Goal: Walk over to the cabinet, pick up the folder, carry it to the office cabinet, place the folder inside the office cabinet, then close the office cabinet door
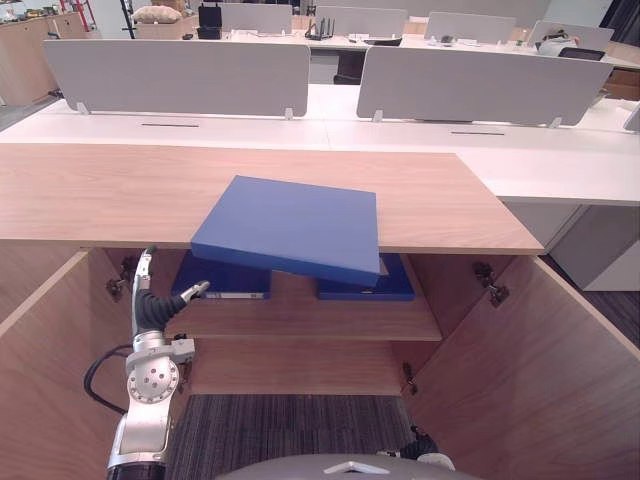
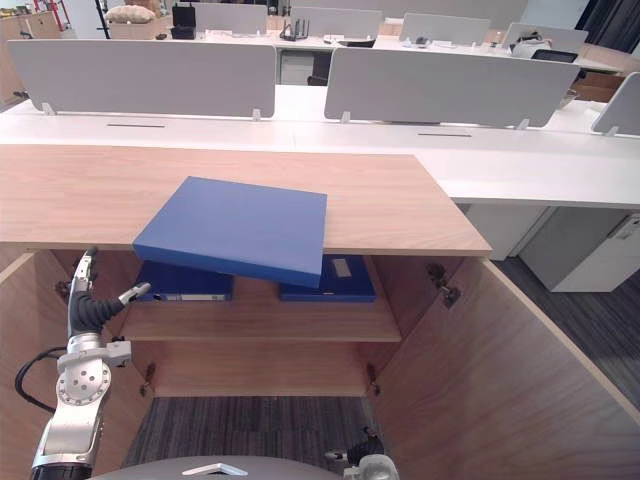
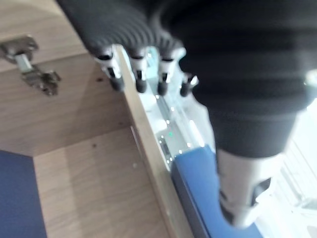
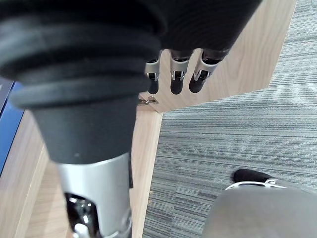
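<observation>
A blue folder point(image 1: 290, 225) lies on the wooden cabinet top point(image 1: 100, 190), and its near edge juts out over the front. My left hand point(image 1: 150, 305) is raised below and left of it, by the cabinet's left side, open with fingers pointing up and the thumb out, touching nothing. In the left wrist view its fingertips point(image 3: 140, 84) are close to the top's edge, with the folder point(image 3: 198, 183) beyond. My right hand point(image 4: 94, 163) hangs low over the carpet near the right door, fingers relaxed and empty.
Both cabinet doors stand open, left point(image 1: 50, 360) and right point(image 1: 540, 370). Two more blue folders point(image 1: 225, 282) point(image 1: 375, 288) lie on the inner shelf point(image 1: 300, 315). White desks with grey partitions point(image 1: 180, 75) stand behind the cabinet. Grey carpet point(image 4: 237, 134) covers the floor.
</observation>
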Controlling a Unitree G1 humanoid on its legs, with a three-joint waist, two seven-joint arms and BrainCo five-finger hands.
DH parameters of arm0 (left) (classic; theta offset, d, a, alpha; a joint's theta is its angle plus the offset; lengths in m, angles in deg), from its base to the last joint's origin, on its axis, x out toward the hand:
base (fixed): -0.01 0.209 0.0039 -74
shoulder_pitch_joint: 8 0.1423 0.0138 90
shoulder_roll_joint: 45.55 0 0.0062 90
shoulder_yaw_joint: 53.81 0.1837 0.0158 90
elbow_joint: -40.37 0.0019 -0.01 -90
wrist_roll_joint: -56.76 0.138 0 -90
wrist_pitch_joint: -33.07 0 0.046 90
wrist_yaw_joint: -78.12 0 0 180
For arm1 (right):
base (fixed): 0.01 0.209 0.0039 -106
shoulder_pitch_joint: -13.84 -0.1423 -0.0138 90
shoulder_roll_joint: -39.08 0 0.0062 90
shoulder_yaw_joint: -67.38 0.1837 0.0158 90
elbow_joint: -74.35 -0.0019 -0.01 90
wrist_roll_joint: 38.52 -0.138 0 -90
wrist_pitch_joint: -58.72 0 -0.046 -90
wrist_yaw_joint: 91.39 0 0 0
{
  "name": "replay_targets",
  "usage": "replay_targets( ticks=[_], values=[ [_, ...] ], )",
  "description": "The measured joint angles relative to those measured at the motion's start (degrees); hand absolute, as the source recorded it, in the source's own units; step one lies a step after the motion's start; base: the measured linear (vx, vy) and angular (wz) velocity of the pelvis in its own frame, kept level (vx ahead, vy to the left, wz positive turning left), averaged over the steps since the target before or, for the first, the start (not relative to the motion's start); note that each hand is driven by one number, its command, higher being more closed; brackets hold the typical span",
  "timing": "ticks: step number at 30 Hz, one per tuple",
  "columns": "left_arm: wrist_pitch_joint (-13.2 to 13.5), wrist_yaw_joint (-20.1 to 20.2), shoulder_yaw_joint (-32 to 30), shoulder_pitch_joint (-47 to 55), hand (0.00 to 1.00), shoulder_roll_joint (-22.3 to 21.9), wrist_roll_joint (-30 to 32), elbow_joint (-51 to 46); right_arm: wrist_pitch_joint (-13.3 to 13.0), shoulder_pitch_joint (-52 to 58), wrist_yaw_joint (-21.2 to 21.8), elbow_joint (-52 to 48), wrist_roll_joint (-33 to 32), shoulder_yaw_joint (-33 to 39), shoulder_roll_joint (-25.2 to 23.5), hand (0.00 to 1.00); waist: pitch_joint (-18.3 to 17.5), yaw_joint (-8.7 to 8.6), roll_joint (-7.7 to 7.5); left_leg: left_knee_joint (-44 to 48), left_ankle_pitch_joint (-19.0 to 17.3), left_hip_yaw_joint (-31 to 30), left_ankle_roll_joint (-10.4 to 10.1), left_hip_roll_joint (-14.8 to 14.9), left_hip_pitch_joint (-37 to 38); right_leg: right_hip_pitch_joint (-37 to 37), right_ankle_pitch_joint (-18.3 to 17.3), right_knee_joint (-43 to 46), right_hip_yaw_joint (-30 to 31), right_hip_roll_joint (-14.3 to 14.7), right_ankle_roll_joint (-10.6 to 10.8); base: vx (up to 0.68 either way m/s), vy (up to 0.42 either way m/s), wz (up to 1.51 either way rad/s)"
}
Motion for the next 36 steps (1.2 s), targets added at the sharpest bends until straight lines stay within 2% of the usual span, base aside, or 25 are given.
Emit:
replay_targets(
  ticks=[6, 19, 26, 32, 36],
  values=[
    [0.6, 3.1, 3.8, -2.5, 0.0, 4.5, 4.1, 0.2, 0.1, -0.1, 1.3, 1.0, 0.4, -0.1, 0.8, 0.0, -0.4, -0.18, 0.32, 0.0, 0.0, 0.1, 0.0, 0.0, 0.0, 0.0, 0.1, -0.3, 0.3, 0.1, 0.1, 0.0, 0.0, 0.0],
    [2.2, 2.7, 6.6, -13.8, 0.0, 14.7, 7.8, 0.2, 0.2, -0.2, 1.3, 1.8, 0.3, 0.0, 1.1, 0.0, -0.5, -1.29, 0.47, 0.0, -0.2, 0.6, -0.2, 0.0, 0.0, -0.2, 0.2, -0.7, 0.8, 0.1, 0.2, 0.0, -0.002, -0.01],
    [3.2, 3.1, 8.7, -16.9, 0.0, 17.7, 9.5, 0.2, 0.1, -0.2, 1.3, 1.9, -0.3, 0.7, 1.1, 0.0, -0.5, -1.76, 0.39, 0.0, -0.2, 0.7, -0.2, 0.0, -0.1, -0.2, 0.4, -1.0, 1.0, 0.1, 0.1, 0.0, 0.0, 0.0],
    [4.5, 5.6, 12.0, -18.6, 0.0, 19.7, 9.3, 0.2, 0.1, -0.2, 1.3, 1.9, -0.3, 1.1, 1.0, 0.0, -0.5, -2.18, 0.35, 0.0, -0.3, 0.8, -0.2, 0.0, -0.1, -0.2, 0.4, -1.1, 1.1, 0.1, 0.0, 0.0, 0.0, 0.0],
    [5.4, 7.7, 14.2, -18.6, 0.0, 19.7, 5.4, 0.0, 0.1, -0.2, 1.3, 1.9, -0.3, 1.2, 1.0, 0.0, -0.7, -2.47, 0.14, 0.0, -0.5, 1.0, -0.2, 0.0, -0.1, -0.3, 0.4, -1.3, 1.3, 0.1, 0.0, 0.0, 0.0, 0.0]
  ],
)
